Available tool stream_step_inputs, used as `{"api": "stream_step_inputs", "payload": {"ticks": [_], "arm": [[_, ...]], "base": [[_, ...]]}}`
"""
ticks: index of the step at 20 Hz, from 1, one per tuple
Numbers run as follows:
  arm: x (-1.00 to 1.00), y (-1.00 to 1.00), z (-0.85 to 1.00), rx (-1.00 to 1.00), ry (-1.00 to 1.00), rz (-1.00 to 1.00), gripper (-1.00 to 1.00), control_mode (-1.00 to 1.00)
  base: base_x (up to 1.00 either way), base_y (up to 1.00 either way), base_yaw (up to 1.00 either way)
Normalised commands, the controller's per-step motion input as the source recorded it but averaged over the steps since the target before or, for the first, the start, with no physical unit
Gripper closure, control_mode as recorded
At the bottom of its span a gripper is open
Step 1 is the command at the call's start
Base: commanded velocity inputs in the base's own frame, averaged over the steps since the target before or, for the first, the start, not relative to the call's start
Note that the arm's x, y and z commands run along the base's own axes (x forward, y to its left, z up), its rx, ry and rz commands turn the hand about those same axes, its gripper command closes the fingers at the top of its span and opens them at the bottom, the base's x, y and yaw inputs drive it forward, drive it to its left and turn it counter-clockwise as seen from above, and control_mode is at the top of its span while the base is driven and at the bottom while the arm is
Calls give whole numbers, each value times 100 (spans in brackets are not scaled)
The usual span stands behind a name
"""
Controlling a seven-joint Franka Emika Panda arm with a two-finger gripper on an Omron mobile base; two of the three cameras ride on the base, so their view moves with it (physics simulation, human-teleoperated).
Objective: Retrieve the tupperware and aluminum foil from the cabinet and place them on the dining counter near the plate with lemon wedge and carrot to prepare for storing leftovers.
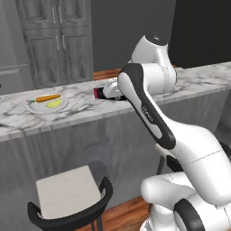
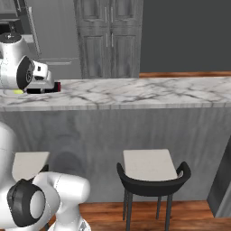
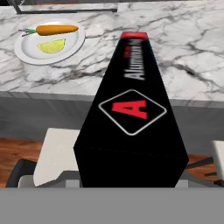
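The aluminum foil [image 3: 131,118], a long black carton with a red far end, runs straight out from the hand [image 3: 131,186] in the hand view, its near end filling the space where the fingertips would stand. The tips themselves are hidden behind the carton, so the hold cannot be read directly; judged from how the carton sits square to the camera, the hand is partly open and closed around its near end.

In the left base view the red end [image 1: 96,93] lies over the marble surface [image 1: 81,113] of the dining counter, to the right of the plate [image 1: 32,108] and near it, not touching. Whether the carton rests on the marble or hangs just above it cannot be told. The plate carries the carrot [image 3: 57,29] on its far side and the lemon wedge [image 3: 51,46] on its near side.

Step in hand, as judged: placing the foil beside the plate. The next move calls for settling the carton flat on the marble, then spreading the fingers and drawing back along the carton's length without dragging it toward the plate or off the near edge. The tupperware still needs accounting for.
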Motion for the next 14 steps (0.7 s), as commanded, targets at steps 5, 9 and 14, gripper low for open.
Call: {"api": "stream_step_inputs", "payload": {"ticks": [5, 9, 14], "arm": [[62, 29, -55, 0, 3, 10, 100, -100], [62, 26, -49, 0, 1, 10, 100, -100], [63, 27, -47, 0, 1, 11, 100, -100]], "base": [[0, 0, 0], [0, 0, 0], [0, 0, 0]]}}
